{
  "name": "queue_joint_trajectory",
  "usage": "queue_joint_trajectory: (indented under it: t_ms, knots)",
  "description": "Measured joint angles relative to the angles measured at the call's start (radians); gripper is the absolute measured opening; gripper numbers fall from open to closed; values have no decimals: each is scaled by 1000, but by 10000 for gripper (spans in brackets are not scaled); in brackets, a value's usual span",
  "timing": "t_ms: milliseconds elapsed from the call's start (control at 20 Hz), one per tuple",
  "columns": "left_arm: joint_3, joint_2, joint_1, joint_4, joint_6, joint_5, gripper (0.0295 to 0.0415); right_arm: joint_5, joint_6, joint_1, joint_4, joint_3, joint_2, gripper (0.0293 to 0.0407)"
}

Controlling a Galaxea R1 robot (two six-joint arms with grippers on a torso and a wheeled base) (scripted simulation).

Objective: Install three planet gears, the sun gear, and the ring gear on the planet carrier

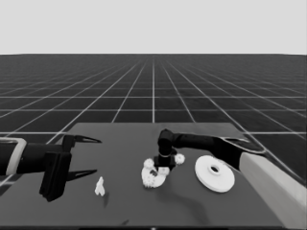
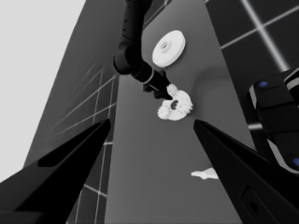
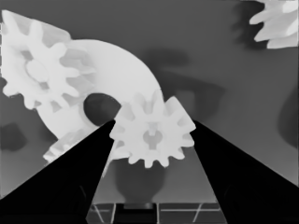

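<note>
The planet carrier, the smaller round part point(image 1: 146, 175) point(image 3: 122, 70), lies mid-table. One planet gear point(image 3: 41, 71) sits on it and a second gear point(image 3: 65, 145) shows at its rim. My right gripper point(image 1: 163, 167) point(image 3: 153, 122) hangs over the carrier, shut on a small toothed gear point(image 3: 152, 137) beside the dark centre hole. Another gear point(image 1: 180, 158) point(image 3: 279, 22) lies on the table just past the carrier. The ring gear, the larger round part point(image 1: 214, 173) point(image 2: 168, 46), rests to the right. My left gripper point(image 1: 98, 155) point(image 2: 152, 121) waits open over the table's left end.
A thin white piece point(image 1: 100, 187) point(image 2: 205, 174) lies near the front left, close under the left gripper. The right arm's pale forearm point(image 1: 273, 187) crosses the lower right corner. Dark machinery with blue lights point(image 2: 275, 116) shows at the left wrist view's edge.
</note>
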Motion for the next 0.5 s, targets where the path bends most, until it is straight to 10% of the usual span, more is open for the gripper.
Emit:
queue_joint_trajectory:
  t_ms: [150, 250, 300, 500]
  knots:
    - [0, 0, 0, 0, 0, 0, 385, 4, -4, -7, -6, -8, 2, 312]
    - [0, 0, 0, 0, 0, 0, 385, 5, -5, -8, -7, -9, 3, 372]
    - [0, 0, 0, 0, 0, 0, 385, 5, -5, -8, -7, -10, 3, 381]
    - [0, 0, 0, 0, 0, 0, 385, 5, -5, -8, -7, -10, 3, 385]
